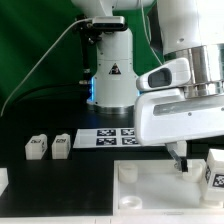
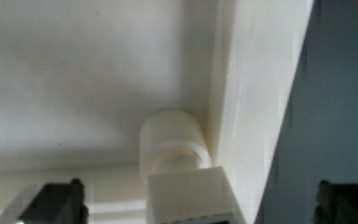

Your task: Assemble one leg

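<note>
A leg, a chunky white post, stands on the white panel close against its raised rim. My gripper is open, with its dark fingers wide apart on either side of the leg and not touching it. In the exterior view the gripper reaches down over the panel at the right, next to a tagged leg. Two more tagged legs stand on the black table at the exterior view's left.
The marker board lies behind the panel. The robot's base stands at the back with a cable running off to the left. A white part shows at the exterior view's left edge.
</note>
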Tool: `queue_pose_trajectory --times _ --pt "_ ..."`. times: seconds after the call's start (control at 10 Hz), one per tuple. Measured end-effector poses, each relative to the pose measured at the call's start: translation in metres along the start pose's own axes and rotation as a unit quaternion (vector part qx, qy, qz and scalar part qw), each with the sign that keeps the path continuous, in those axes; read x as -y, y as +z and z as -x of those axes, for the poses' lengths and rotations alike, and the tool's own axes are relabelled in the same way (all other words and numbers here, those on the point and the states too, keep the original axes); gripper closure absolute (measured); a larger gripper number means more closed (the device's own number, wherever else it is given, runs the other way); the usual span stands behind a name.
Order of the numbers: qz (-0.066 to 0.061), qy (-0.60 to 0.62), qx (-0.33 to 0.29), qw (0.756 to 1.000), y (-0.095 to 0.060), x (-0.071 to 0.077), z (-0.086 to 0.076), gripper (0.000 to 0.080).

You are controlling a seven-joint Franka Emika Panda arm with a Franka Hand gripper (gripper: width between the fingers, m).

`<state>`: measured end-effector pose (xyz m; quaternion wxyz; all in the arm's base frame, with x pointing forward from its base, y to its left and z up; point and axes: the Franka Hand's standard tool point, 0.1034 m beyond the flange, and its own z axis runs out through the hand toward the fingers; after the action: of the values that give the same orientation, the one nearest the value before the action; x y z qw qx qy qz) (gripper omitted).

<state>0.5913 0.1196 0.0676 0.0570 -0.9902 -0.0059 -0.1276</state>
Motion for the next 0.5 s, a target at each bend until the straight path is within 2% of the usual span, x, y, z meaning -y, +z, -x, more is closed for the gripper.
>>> queue_pose_trajectory --times 0.1,0.2,0.3,0.5 --pt "-0.003 0.009 0.039 0.999 -0.002 -0.001 0.002 0.015" --pt "-0.005 0.02 0.033 0.999 -0.015 0.001 -0.02 0.015" --pt "-0.005 0.021 0.044 0.999 -0.018 0.003 -0.025 0.015" --pt "-0.001 0.019 0.058 0.998 -0.02 -0.001 -0.037 0.015"
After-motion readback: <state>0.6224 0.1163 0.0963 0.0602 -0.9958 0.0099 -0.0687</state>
